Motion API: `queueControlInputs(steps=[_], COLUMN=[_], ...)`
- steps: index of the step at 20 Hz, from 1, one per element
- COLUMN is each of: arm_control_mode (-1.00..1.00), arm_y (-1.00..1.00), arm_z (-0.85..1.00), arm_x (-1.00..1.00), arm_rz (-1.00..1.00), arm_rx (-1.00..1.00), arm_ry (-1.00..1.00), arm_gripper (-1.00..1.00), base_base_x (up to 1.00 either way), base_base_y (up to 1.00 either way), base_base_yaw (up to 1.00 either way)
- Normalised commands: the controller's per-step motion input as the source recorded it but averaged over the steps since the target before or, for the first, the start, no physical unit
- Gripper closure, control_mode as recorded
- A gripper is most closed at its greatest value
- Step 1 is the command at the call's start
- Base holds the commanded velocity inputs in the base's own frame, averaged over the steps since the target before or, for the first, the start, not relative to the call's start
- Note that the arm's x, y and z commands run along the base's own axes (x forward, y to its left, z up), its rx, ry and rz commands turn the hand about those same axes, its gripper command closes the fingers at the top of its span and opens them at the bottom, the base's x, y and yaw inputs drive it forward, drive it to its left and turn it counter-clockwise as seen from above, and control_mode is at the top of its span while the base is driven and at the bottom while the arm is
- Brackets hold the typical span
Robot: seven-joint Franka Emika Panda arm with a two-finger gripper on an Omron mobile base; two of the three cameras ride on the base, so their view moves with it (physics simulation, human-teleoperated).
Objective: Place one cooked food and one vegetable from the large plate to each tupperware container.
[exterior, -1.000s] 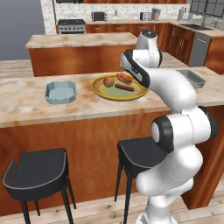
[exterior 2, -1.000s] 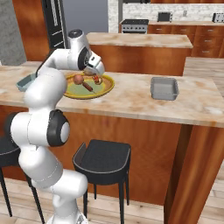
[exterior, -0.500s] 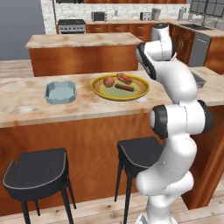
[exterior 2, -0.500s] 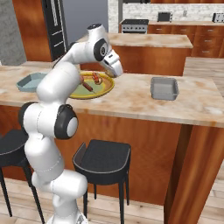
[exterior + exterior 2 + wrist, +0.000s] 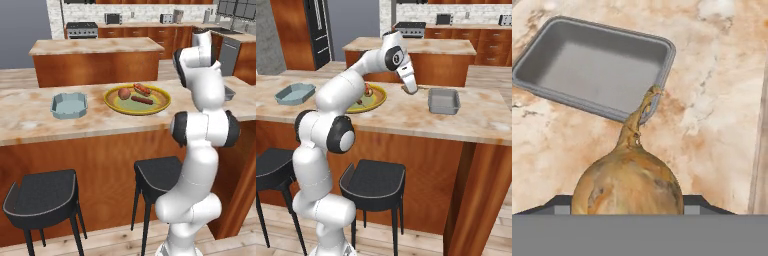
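An onion (image 5: pixel 628 187) is being held between the fingers (image 5: pixel 410 90), carried above the table (image 5: pixel 406 112) just short of the dark grey container (image 5: pixel 594 67), which is lying empty. The large plate (image 5: pixel 137 98) is sitting mid-table with two sausages (image 5: pixel 142 90) and a round reddish item (image 5: pixel 124 93) left on it. The blue-grey container (image 5: pixel 69 105) is also lying empty, well apart. Task judged early: nothing is placed yet, the onion drop is pending, three more transfers are remaining. No readable writing or labels are being seen.
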Motion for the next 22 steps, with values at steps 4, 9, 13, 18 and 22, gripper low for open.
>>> queueControlInputs(steps=[4,9,13,18,22], arm_control_mode=[-1.0,-1.0,-1.0,-1.0,-1.0], arm_y=[-1.0,-0.59,-0.04,-0.01,-0.11], arm_z=[-0.15,-0.23,-0.33,-0.3,-0.01], arm_x=[-0.31,-0.06,0.0,0.11,0.57], arm_rz=[-0.29,-0.16,0.0,0.0,0.01], arm_rx=[0.03,0.0,0.0,0.0,0.04], arm_ry=[-0.19,-0.18,-0.07,-0.1,-0.16], arm_gripper=[1.0,1.0,1.0,1.0,1.0], base_base_x=[0.0,0.0,0.0,0.0,0.0], base_base_y=[0.0,0.0,0.0,0.0,0.0], base_base_yaw=[0.0,0.0,0.0,0.0,0.0])
